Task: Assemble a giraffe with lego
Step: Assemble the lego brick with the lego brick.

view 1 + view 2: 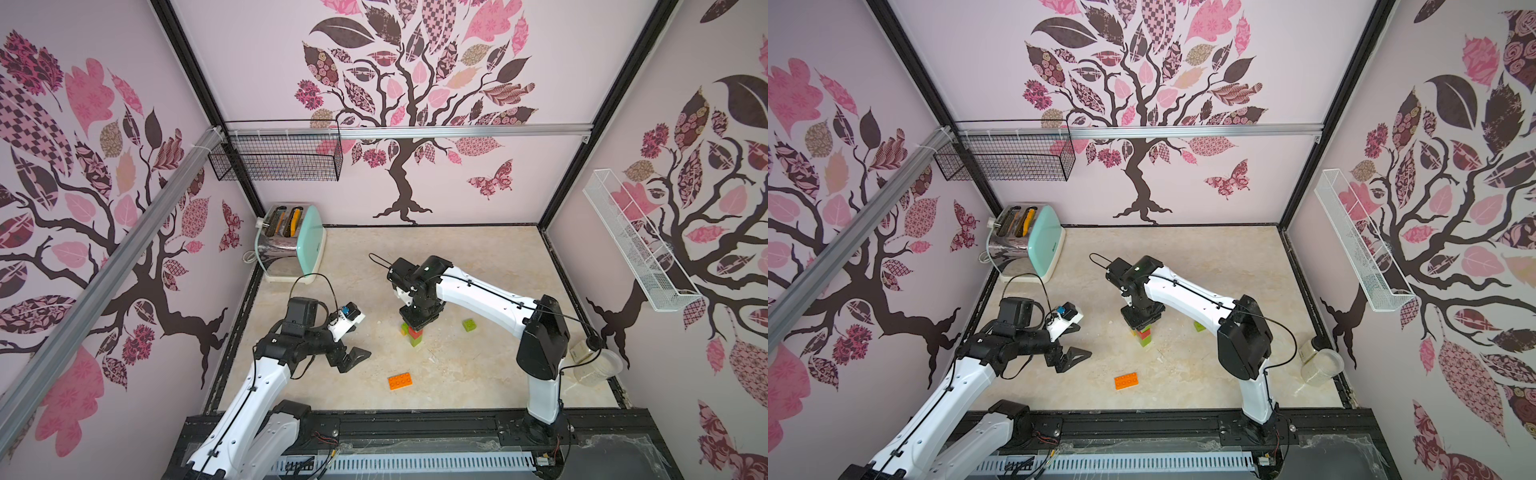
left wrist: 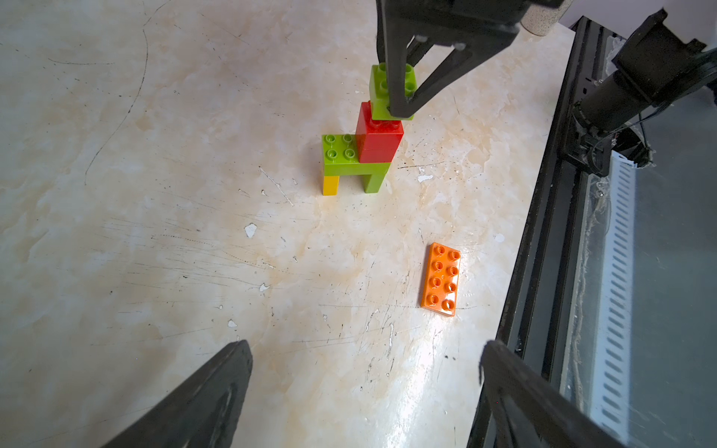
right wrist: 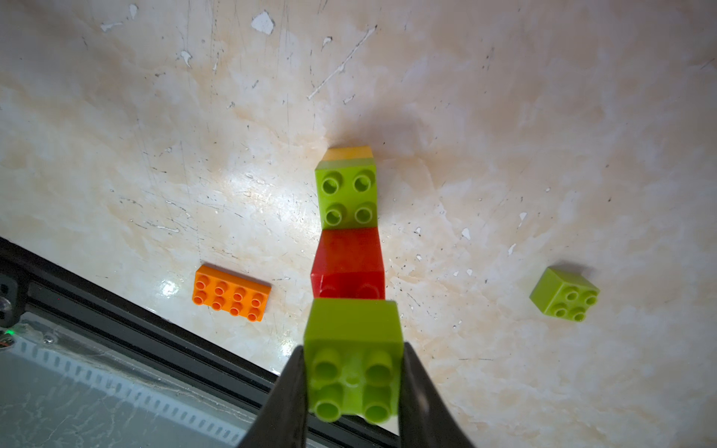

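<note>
left gripper (image 2: 364, 347): jaws spread wide, holding nothing, hanging above the table (image 2: 155, 194), well apart from the build. we may bring it in to steady the body.

orange brick (image 2: 442, 279): lies flat, studs up, near the front edge, apart from everything. we leave it for the head.

giraffe (image 2: 357, 166): stands mid-table on a yellow leg and a green leg. a green body spans them, with a red brick (image 2: 378, 143) on one end as the neck.

right gripper (image 3: 352, 372): clamped on a green brick (image 3: 353, 333), one finger on each side wall, directly over the red brick. some red studs show uncovered, so we judge the green brick to be offset or not seated. we square it over the studs, then press straight down. a slanted push could tip this narrow-legged build. we release only once the seam closes.

spare brick (image 1: 470, 324): green, loose, to the right of the build, apart from it.
</note>
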Controlling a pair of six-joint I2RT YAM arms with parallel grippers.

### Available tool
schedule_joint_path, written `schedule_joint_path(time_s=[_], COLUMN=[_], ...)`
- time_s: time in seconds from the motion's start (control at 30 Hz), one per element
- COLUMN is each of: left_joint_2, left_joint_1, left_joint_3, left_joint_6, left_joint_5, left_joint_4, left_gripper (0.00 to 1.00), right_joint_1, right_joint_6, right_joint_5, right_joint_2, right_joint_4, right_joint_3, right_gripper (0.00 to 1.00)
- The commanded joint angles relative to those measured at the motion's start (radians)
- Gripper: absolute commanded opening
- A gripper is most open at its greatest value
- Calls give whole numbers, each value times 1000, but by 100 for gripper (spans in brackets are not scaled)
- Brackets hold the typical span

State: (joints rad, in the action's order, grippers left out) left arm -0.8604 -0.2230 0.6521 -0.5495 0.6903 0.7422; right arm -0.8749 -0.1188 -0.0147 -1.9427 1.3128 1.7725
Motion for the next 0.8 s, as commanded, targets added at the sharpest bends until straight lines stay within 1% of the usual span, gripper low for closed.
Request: schedule_joint_path(time_s=[0.0,0.3,0.57,0.77], left_joint_2=[0,1,5,9], left_joint_1=[5,4,6,6], left_joint_3=[-5,-5,-6,-7], left_joint_6=[-8,-9,-8,-8], left_joint_5=[18,16,17,16], left_joint_4=[3,3,3,3], left_gripper=[98,98,98,98], right_joint_1=[-3,-2,-1,0], right_joint_6=[11,27,38,5], right_joint_5=[-2,25,19,15], right_joint_2=[-34,-50,-57,-48], right_joint_4=[-18,-16,23,16], right_joint_3=[22,-5,1,-25], right_gripper=[18,16,16,16])
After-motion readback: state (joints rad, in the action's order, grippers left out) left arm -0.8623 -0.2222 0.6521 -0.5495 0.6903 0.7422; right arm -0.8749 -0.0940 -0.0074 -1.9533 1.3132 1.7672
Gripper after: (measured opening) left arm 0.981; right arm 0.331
